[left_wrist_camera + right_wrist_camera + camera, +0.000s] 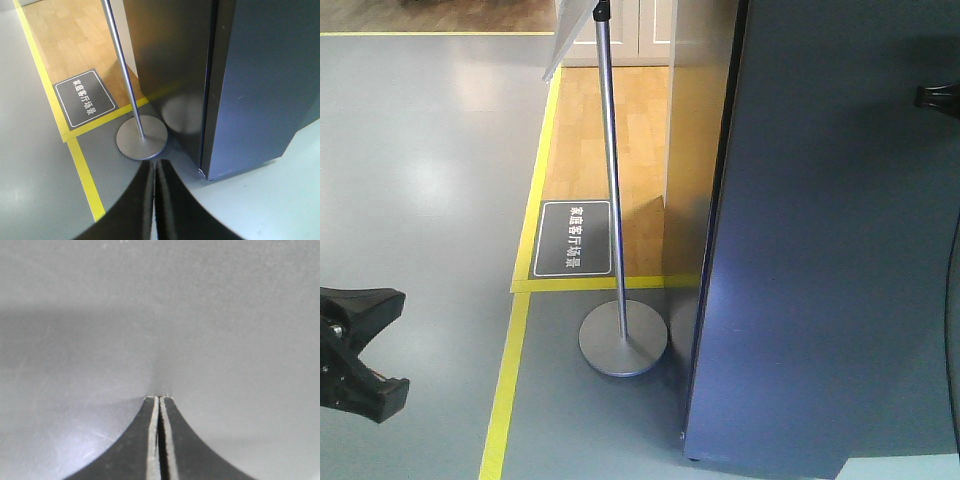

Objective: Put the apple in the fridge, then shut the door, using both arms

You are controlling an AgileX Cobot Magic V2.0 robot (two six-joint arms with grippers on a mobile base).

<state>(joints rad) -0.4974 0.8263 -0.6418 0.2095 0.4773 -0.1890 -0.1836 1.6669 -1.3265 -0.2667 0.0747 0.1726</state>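
Left claw (155,167) pressed together, empty, hanging over grey floor (35,165) near a round stand base (142,138). Right claw (159,402) likewise together, tips against a flat grey surface (160,315). Dark fridge (830,250) beside the pole (610,170), door (265,80) slightly ajar. Apple nowhere visible.

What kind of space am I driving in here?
Probably a staged demo or test hall, not a real home: yellow floor tape borders a wood-floor zone, a black floor sign with Chinese text labels it, and a silver stanchion pole stands beside the dark fridge.
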